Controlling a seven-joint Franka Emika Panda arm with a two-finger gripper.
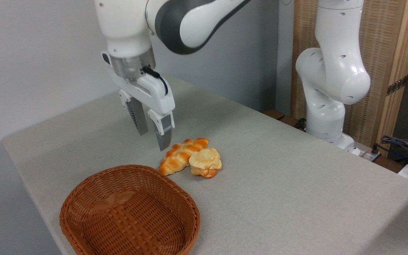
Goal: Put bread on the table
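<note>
— Grey cloth is being seen stretched over the table [296, 184], with a pale wall behind and a slatted wooden panel [384, 53] at the right. What is being noted on the surface?

— Bread [180, 157] is being recorded as lying flat on the table, just beyond the far rim of the basket [126, 212]. A small round bun [205, 162] is being pressed against its right side, touching.

— And the basket?

— It is being seen at the near edge, nothing lying in it.

— How is the gripper [152, 138] being held?

— It is being held above the table, just left of the bread and apart from it. Its fingers [164, 132] are being kept spread, pointing down, with nothing grasped between them.

— Anything else?

— The arm's white base [331, 88] is being seen standing at the far right edge; cables [406, 145] are being noted beyond it.
</note>
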